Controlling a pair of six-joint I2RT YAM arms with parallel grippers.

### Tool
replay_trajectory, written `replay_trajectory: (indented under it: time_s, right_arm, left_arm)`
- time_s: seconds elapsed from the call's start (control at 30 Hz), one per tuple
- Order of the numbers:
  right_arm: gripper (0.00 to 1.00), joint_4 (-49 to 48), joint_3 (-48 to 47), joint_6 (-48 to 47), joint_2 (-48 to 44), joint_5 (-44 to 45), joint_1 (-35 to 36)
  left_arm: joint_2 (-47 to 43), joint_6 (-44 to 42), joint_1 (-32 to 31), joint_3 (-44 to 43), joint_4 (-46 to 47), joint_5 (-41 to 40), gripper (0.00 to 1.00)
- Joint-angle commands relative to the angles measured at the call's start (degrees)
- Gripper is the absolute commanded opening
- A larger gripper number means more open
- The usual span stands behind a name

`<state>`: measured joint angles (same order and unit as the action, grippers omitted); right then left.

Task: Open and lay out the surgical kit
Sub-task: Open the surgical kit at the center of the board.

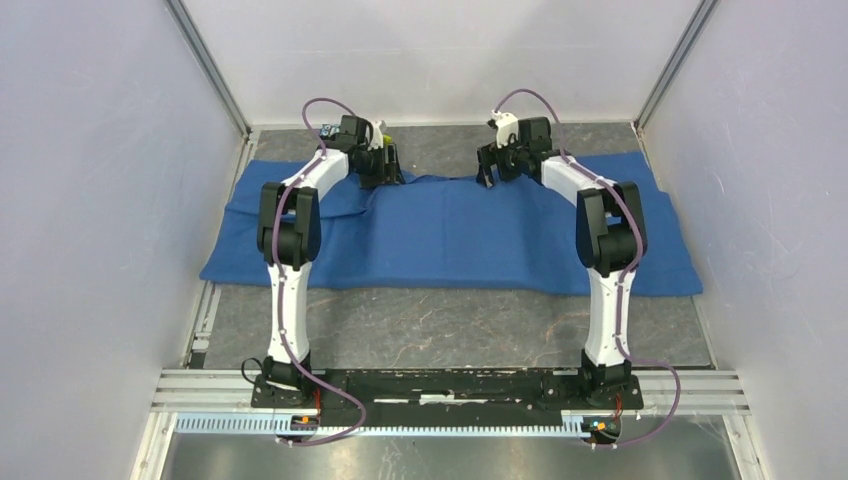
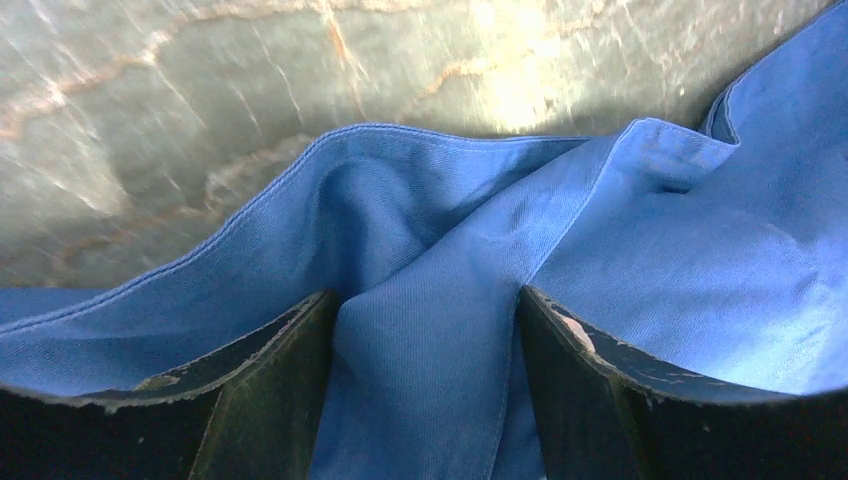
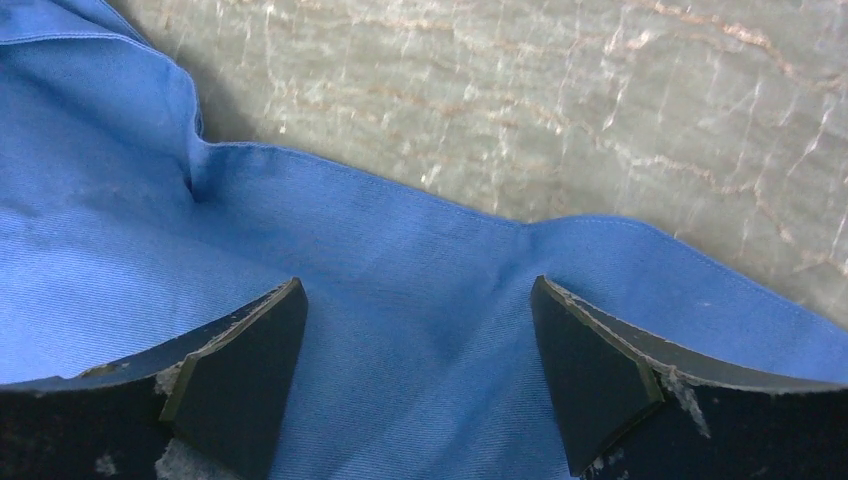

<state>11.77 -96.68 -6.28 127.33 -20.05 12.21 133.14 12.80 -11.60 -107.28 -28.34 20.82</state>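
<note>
Nearest the lens in the left wrist view, the two black fingers of the left gripper stand on either side of a raised fold of the blue cloth wrap. The jaws are well apart. The fold lies against both inner faces but is not pressed flat, so I judge this is no real grip yet.

The right gripper is wider open and holds nothing. Its fingers hover over smooth cloth just inside the stitched hem, with bare table beyond.

From above, both grippers sit at the wrap's far edge, left and right of its middle. The wrap spreads wide across the far half of the table, its ends reaching towards the side walls. A small blue-and-white item and a yellow-green one show behind the left gripper, and I cannot tell whether any more lie under the cloth.

The wrap looks thin, limp and light. It will drape and bunch rather than hold a shape, and it may drag on the stone-patterned top. The jaws would probably need to close almost fully to keep hold of it. The best holds seem to be the doubled hem or a pinched-up ridge like the one at the left fingers. Taking it on both sides together should keep the edge from skewing.
</note>
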Motion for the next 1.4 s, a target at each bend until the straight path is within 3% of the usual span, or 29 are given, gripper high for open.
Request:
replay_trajectory:
  time_s: [0.0,0.1,0.4,0.7,1.0,1.37]
  right_arm:
    - [0.90,3.91,12.35,-2.77,-5.81,-1.44,-0.28]
    - [0.92,1.99,15.54,-4.41,-9.30,-0.79,-0.26]
    - [0.97,1.81,1.33,-4.92,-10.74,4.14,-4.69]
    - [0.98,15.70,-9.97,-8.57,-7.10,8.84,-10.42]
    - [0.98,9.88,-0.89,-4.55,-7.94,19.70,-14.02]
    - [0.98,8.06,-1.05,3.25,-5.05,27.93,-15.88]
  left_arm:
    - [-1.81,-3.65,-0.97,7.44,-7.90,1.17,0.74]
    - [-3.91,-6.29,-0.96,8.34,-7.05,0.72,0.80]
    - [-7.76,-12.18,-0.50,1.75,-1.21,-0.23,0.94]
    - [-9.06,-14.34,0.70,-0.14,-0.67,0.45,0.98]
    - [-11.48,-14.48,3.87,-0.91,-5.29,-2.71,1.00]
    - [-13.31,-15.42,7.72,-0.05,-7.23,-2.93,1.00]
